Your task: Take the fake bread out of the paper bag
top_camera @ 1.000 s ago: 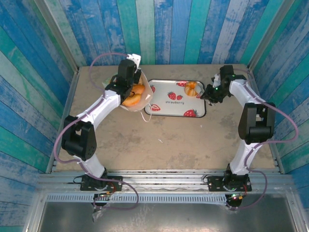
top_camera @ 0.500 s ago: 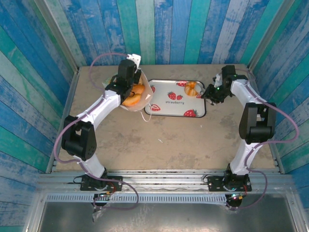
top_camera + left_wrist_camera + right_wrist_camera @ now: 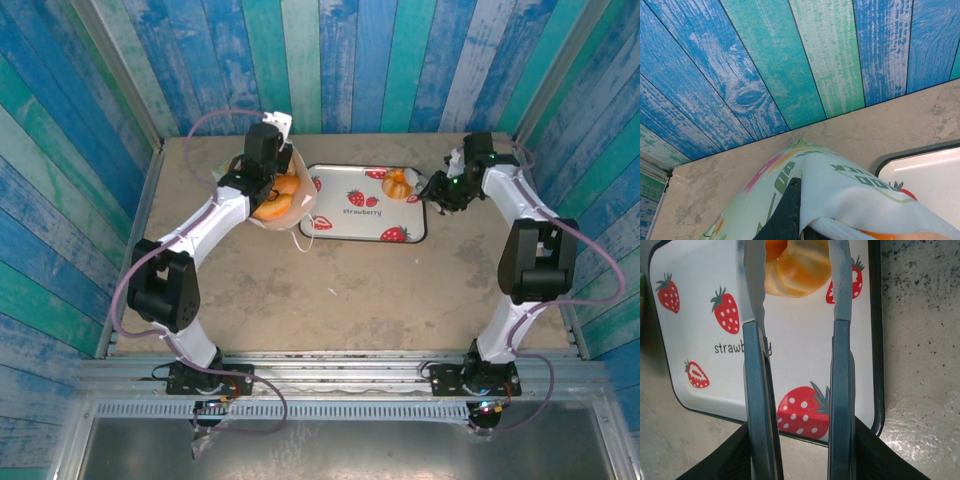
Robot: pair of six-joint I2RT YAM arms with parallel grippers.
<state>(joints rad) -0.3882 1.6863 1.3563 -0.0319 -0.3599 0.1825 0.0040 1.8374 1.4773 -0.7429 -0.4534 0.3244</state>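
The white paper bag (image 3: 292,212) lies at the back left of the table, mouth toward the tray, with orange fake bread (image 3: 272,207) showing inside. My left gripper (image 3: 271,183) is shut on the bag's upper edge. In the left wrist view a dark finger (image 3: 788,210) pinches the printed paper (image 3: 850,185). One golden roll (image 3: 397,184) lies on the strawberry tray (image 3: 350,232). My right gripper (image 3: 429,191) hovers just right of it, open. The right wrist view shows the roll (image 3: 800,262) on the tray beyond the spread fingers (image 3: 756,365), free of them.
The tray's dark rim (image 3: 878,365) runs close to the right finger, with bare speckled table (image 3: 920,340) beyond it. Blue and green plank walls (image 3: 350,60) close in the back and both sides. The bag's cord handle (image 3: 318,222) trails onto the tray's left end.
My right gripper has opened and risen slightly, still beside the roll on the tray. The left arm and the bag have not moved.
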